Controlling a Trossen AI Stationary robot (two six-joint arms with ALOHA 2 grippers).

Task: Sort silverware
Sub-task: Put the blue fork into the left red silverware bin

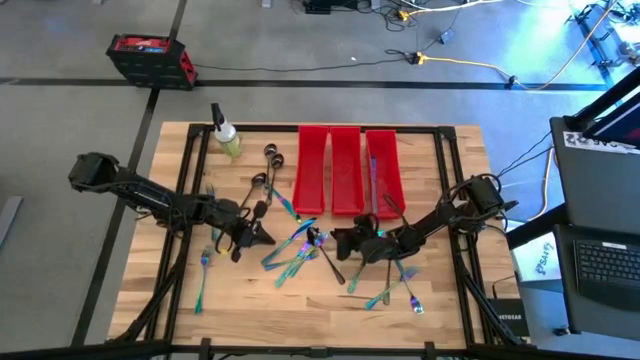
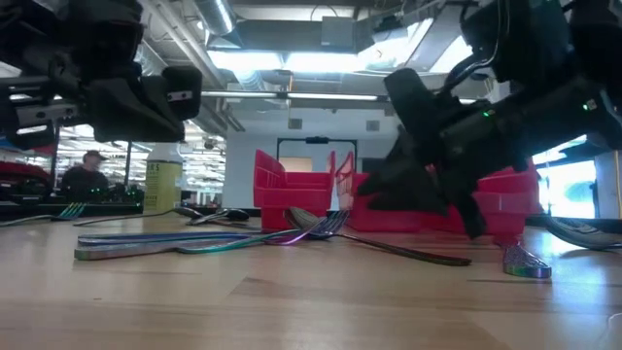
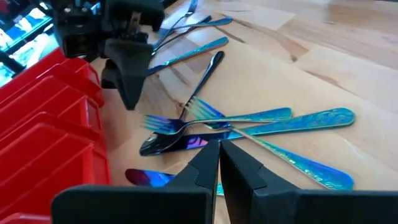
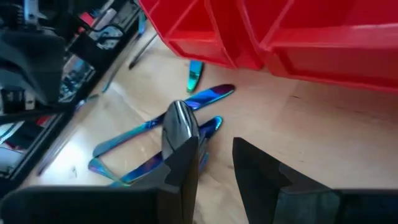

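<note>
From above, the left gripper hovers beside the central pile of silverware on the bench, while the right gripper sits just past that pile, in front of the three red bins; more pieces lie scattered near the spray bottle. At bench level, a fork and flat handles overlap, awkward to pick singly. The left wrist view shows its fingers clenched, empty, aimed at crossed forks. The right wrist view shows a dark spoon lying below its fingers, bowl outward, probably bound for a bin.
</note>
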